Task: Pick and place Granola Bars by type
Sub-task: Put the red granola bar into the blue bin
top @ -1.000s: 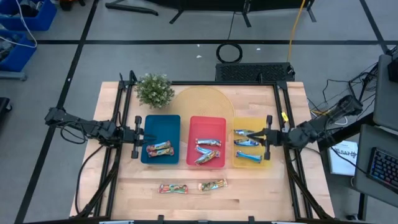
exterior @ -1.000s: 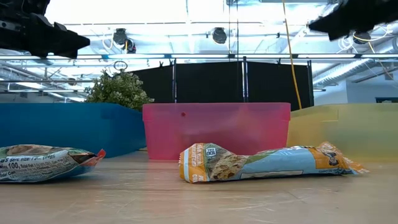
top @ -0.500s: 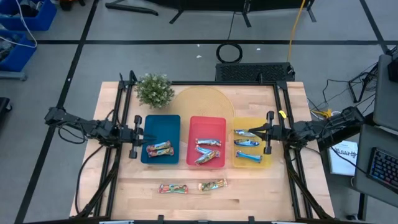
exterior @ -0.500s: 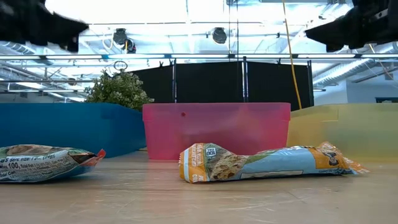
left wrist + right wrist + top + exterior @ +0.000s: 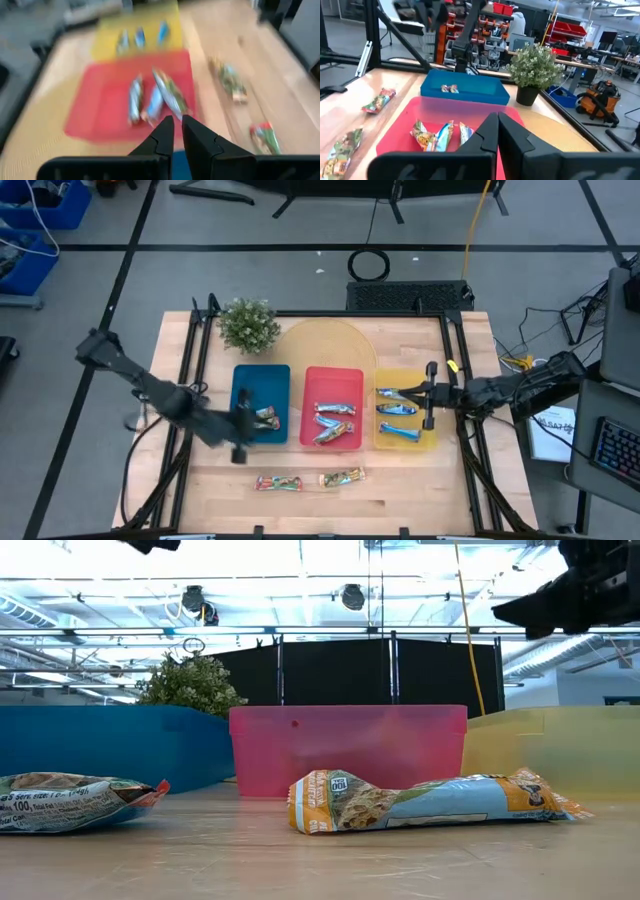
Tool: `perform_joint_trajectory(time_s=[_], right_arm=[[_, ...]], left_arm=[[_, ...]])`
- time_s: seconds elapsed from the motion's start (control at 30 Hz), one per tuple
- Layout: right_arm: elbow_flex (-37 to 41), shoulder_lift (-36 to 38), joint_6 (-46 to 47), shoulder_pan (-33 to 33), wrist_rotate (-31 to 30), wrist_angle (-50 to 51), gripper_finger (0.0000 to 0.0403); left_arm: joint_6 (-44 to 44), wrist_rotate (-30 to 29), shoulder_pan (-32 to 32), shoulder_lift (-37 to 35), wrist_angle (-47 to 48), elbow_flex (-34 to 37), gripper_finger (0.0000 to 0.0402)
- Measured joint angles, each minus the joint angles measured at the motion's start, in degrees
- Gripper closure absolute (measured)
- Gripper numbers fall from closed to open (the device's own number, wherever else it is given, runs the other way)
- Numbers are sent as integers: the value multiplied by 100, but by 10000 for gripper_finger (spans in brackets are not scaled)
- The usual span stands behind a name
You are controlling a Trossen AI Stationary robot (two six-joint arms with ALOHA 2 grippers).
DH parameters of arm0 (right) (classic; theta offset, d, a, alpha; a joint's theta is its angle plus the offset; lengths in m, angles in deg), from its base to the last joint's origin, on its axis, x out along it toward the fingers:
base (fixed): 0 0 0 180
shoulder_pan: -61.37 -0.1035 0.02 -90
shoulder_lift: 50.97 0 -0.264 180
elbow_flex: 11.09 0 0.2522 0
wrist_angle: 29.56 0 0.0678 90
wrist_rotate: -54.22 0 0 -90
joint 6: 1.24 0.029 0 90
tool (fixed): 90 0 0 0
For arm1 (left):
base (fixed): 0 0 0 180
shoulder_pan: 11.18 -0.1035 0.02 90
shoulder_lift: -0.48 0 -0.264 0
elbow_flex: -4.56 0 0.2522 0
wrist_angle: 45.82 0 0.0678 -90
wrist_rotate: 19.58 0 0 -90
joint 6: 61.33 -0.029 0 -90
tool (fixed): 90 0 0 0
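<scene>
Left hand (image 5: 240, 430) over blue tray (image 5: 262, 379); blurred.

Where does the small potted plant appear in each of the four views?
High view: plant at the table's far left corner, behind the blue tray.
Low view: plant behind the blue tray, left of centre.
Left wrist view: not in it.
Right wrist view: plant beyond the red tray.
Shared landmark: the red tray.

You've got blue tray (image 5: 268, 394), pink tray (image 5: 333, 386), yellow tray (image 5: 404, 383); red-green multicolour bars (image 5: 278, 482) on light wood table (image 5: 400, 480), dark grippers (image 5: 240, 440).
</scene>
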Motion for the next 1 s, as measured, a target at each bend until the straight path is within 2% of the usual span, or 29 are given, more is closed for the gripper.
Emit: perform_joint_trajectory(time_s=[0.07,0.2,0.4,0.6,0.8,1.0], right_arm=[[81,0,1,-2,2,-2,402],[169,-1,-181,-2,2,-37,401],[169,0,-337,-2,2,-313,402],[169,0,-365,-2,4,-301,402],[169,0,-367,-2,4,-297,401],[167,0,-353,-2,4,-295,402]], left_arm=[[489,146,69,773,838,-761,354],[997,1120,103,2280,2182,-2119,354],[1276,2544,97,3829,2807,-3413,338],[1384,3106,159,4509,2796,-3647,246],[1292,2914,153,4955,2782,-3647,145],[1137,3028,158,5353,2812,-3647,101]])
